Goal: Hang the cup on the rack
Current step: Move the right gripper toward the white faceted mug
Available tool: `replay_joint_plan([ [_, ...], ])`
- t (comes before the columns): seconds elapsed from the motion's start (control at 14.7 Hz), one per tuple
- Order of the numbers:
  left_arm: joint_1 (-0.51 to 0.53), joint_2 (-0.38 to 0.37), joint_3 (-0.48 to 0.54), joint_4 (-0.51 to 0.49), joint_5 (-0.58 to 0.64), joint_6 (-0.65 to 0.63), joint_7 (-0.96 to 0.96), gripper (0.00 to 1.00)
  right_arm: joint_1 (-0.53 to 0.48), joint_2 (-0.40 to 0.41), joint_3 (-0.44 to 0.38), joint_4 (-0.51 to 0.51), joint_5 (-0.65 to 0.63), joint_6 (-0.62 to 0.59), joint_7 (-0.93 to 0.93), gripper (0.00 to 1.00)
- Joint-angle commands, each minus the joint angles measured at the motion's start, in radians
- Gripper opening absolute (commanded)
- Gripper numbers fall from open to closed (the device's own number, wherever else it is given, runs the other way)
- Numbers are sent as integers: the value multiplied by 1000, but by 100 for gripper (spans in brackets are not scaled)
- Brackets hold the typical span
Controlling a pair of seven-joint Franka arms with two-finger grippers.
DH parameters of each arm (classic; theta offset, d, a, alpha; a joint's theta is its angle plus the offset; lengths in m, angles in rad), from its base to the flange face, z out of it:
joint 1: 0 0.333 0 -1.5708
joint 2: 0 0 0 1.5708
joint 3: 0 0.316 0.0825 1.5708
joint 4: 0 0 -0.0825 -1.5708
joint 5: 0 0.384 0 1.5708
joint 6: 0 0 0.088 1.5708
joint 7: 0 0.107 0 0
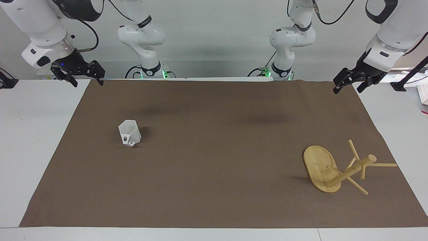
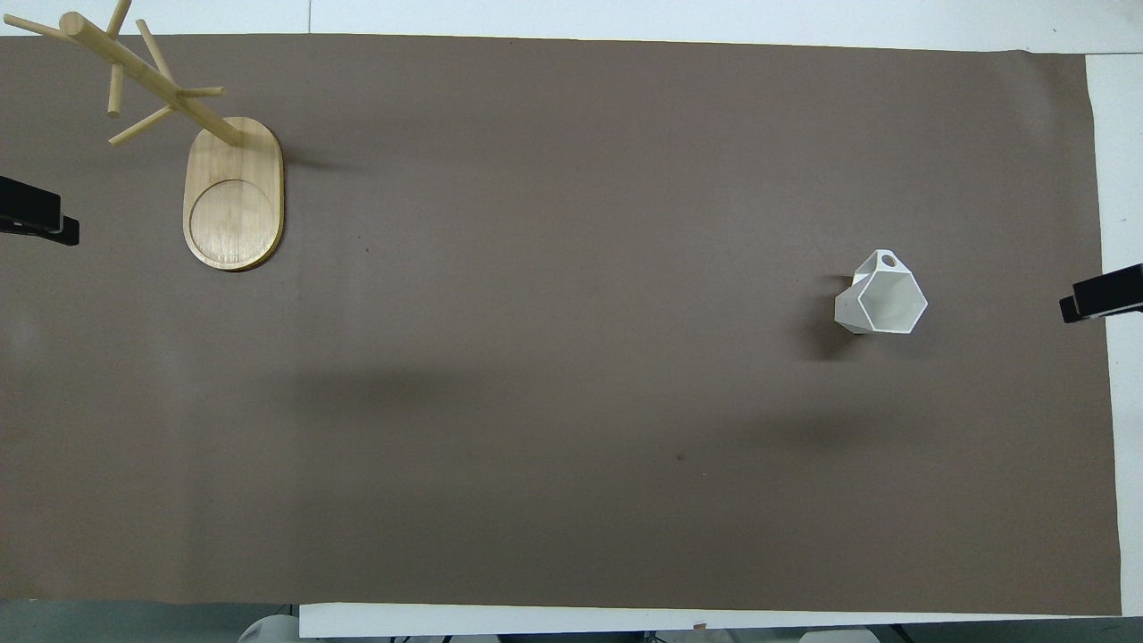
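Observation:
The white faceted cup (image 1: 129, 134) stands upright on the brown cloth toward the right arm's end, its handle on the side away from the robots; it also shows in the overhead view (image 2: 880, 300). The bamboo rack (image 1: 321, 169) stands upright toward the left arm's end, farther from the robots than the cup, with its oval base (image 2: 234, 198) and thin pegs free. My right gripper (image 1: 87, 81) is open and empty in the air over the cloth's side edge; its tip shows in the overhead view (image 2: 1100, 295). My left gripper (image 1: 347, 89) is open and empty over the other side edge, its tip (image 2: 40, 219) beside the rack.
A brown cloth (image 1: 214, 174) covers most of the white table (image 1: 33, 134). A white box edge (image 1: 423, 93) sits off the cloth at the left arm's end. Both arm bases (image 1: 150, 70) stand at the table's robot edge.

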Motion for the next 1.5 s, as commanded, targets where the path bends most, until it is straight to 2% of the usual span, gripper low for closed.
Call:
replay_joint_plan([
  [0.0, -13, -20, -18, -37, -6, 3, -13, 100, 2, -30, 5, -26, 8, -5, 9, 100],
  [0.07, -18, -20, -19, -38, -6, 9, -13, 100, 2, -30, 20, -26, 8, -13, -22, 100],
  [0.2, -28, -21, -19, -38, -6, 10, -13, 100, -14, -27, 21, -32, 18, 25, -271, 100],
  [0.55, -30, -20, -19, -44, -6, 62, -11, 100, -191, 64, 13, -33, 242, 111, -865, 100],
  [0.75, -31, -18, -19, -54, -6, 136, -11, 100, -311, 171, 13, -37, 469, 134, -1312, 100],
  [0.95, -63, -44, -21, -107, -6, 136, -14, 100, -402, 289, 13, -53, 656, 111, -1738, 100],
  [1.09, -67, -47, -19, -113, -6, 129, -14, 100, -443, 332, 13, -114, 768, 89, -1928, 100],
  [1.23, -67, -53, -21, -119, -6, 119, -14, 100, -478, 433, 13, -139, 882, 21, -2063, 100],
  [1.43, -87, -55, -25, -124, -6, 113, -54, 100, -477, 531, 13, -178, 998, -30, -2244, 100],
])
